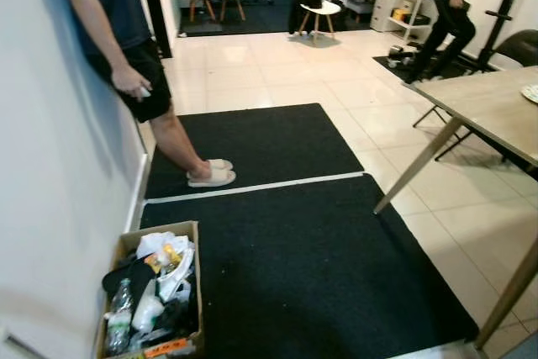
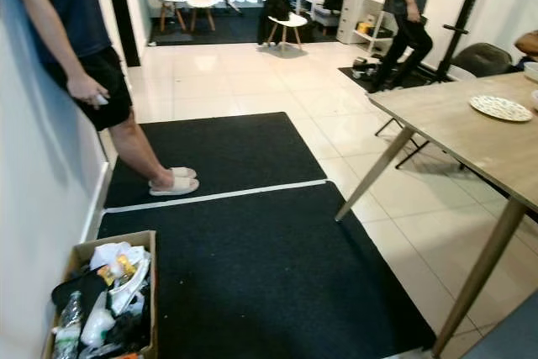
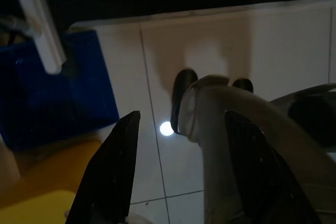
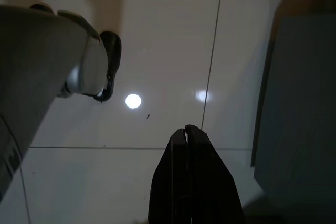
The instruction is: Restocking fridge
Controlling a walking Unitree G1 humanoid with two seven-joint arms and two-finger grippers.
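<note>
My left gripper [image 3: 184, 118] hangs open over pale floor tiles, nothing between its two black fingers [image 3: 113, 171]. My own grey leg and dark foot [image 3: 184, 98] lie beyond it. A blue box [image 3: 52, 93] with a white handle-like bar [image 3: 39, 24] stands on the floor beside that arm, next to something yellow and orange [image 3: 37, 187]. My right gripper [image 4: 186, 130] hangs shut and holds nothing, pointing down at the tiles beside my other foot [image 4: 107, 66]. A grey panel [image 4: 299, 108] stands close to it.
A cardboard box [image 1: 196, 245] of bottles and wrappers sits by the white wall at lower left. A person [image 1: 118, 31] leans on that wall, feet on the farther of two black mats [image 1: 294, 266]. A wooden table [image 1: 496, 111] with a plate [image 2: 500, 107] stands right. Another person [image 1: 445, 14] and chairs [image 1: 319, 7] are far back.
</note>
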